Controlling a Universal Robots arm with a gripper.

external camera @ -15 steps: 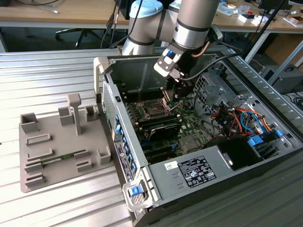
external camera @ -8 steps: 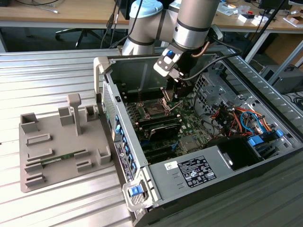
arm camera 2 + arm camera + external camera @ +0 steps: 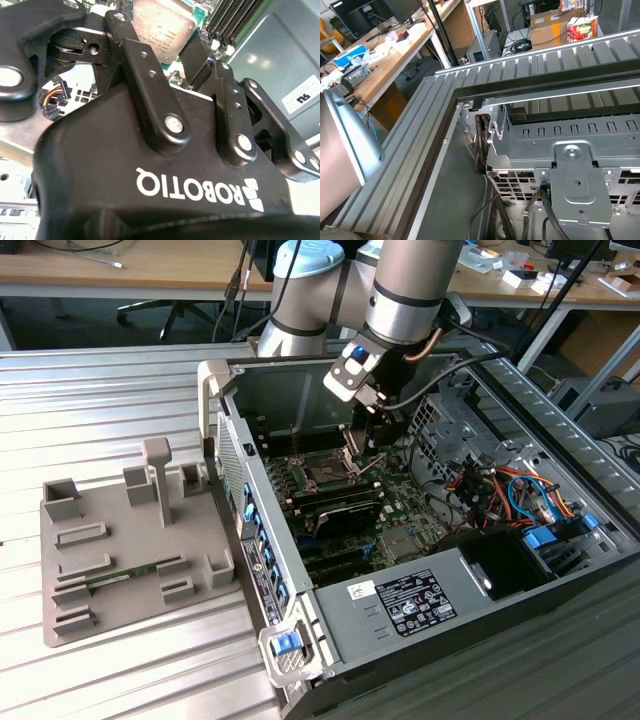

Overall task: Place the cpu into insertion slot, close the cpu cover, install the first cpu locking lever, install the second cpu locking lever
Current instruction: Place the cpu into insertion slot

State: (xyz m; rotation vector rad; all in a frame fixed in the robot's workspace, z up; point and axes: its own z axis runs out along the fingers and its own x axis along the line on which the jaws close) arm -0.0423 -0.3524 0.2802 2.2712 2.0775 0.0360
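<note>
An open computer case (image 3: 300,590) lies on the ribbed metal table, with the green board inside it. The insertion slot (image 3: 325,472) is a small square socket with a silver rim near the board's middle. My gripper (image 3: 378,438) hangs inside the case, just above the board, on the exterior view's right of the slot and close to it. In the second wrist view the cpu (image 3: 161,24) is held with its silver-grey top up, between the gripper's fingers and beside the long black memory slots (image 3: 232,22). A silver piece, perhaps the cpu cover (image 3: 349,445), stands at the slot's far edge.
A grey holder tray (image 3: 130,540) with a memory stick (image 3: 120,575) sits on the exterior view's left of the case. A power supply (image 3: 420,605), coloured cables (image 3: 500,490) and a drive cage (image 3: 570,150) crowd the case's right side. Desks stand behind.
</note>
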